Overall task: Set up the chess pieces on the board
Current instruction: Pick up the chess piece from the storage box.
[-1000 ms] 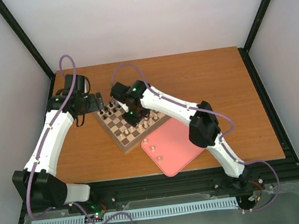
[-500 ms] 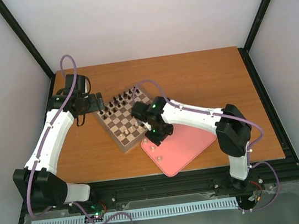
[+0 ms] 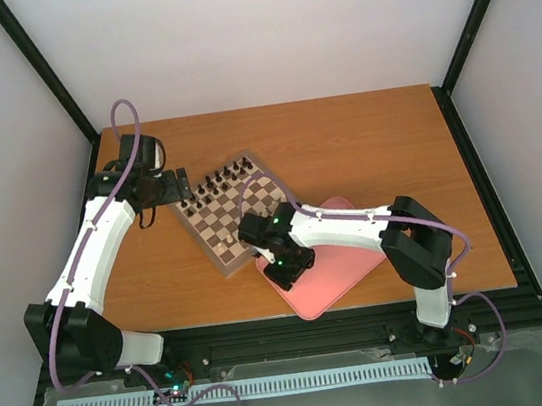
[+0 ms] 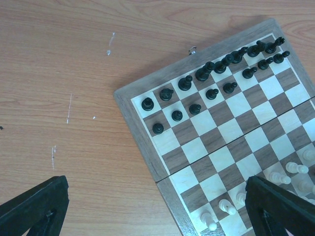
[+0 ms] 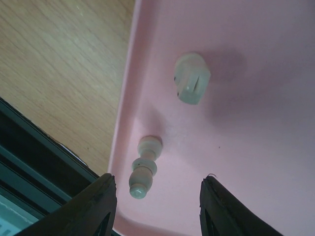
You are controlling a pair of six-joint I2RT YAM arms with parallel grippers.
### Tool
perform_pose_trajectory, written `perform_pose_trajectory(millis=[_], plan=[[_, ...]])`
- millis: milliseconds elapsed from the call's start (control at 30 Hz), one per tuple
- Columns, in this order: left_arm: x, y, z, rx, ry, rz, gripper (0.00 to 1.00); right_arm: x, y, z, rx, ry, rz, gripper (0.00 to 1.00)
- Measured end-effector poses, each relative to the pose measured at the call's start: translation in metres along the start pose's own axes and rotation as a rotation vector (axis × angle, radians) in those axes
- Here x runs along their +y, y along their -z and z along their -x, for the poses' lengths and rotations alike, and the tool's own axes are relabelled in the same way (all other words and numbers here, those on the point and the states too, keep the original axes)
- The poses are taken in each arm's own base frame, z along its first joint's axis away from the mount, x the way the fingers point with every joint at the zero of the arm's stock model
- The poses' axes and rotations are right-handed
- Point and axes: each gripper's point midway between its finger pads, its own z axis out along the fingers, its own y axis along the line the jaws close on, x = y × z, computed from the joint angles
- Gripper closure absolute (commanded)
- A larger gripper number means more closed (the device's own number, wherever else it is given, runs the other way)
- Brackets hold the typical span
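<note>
Nearby, two chess pieces (image 5: 143, 167) sit on the pink tray (image 5: 256, 123).

The left arm (image 3: 96, 250) stood extended up the frame's left side, the left gripper (image 3: 180, 181) pointing right, fingers spread wide. The right arm (image 3: 355, 223) lay bent toward centre, the right gripper (image 5: 155, 206) tilted downward, fingers parted, clasping nothing.

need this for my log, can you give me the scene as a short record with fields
board: chessboard, angled on the wooden table
black pieces: two rows along its far edge
cream pieces: several on its near rows, two more on the pink tray
left hand: open, empty, by the board's left side
right hand: open, empty, just over the tray's two pieces
</note>
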Motion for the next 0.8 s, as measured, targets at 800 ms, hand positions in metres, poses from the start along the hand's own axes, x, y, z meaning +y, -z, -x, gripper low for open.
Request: perform_pose_trajectory(millis=[800], plan=[[-0.002, -0.002, -0.004, 0.013, -0.001, -0.015, 0.0, 0.005, -0.024, -0.006, 0.056, 0.015, 0.036, 0.79]])
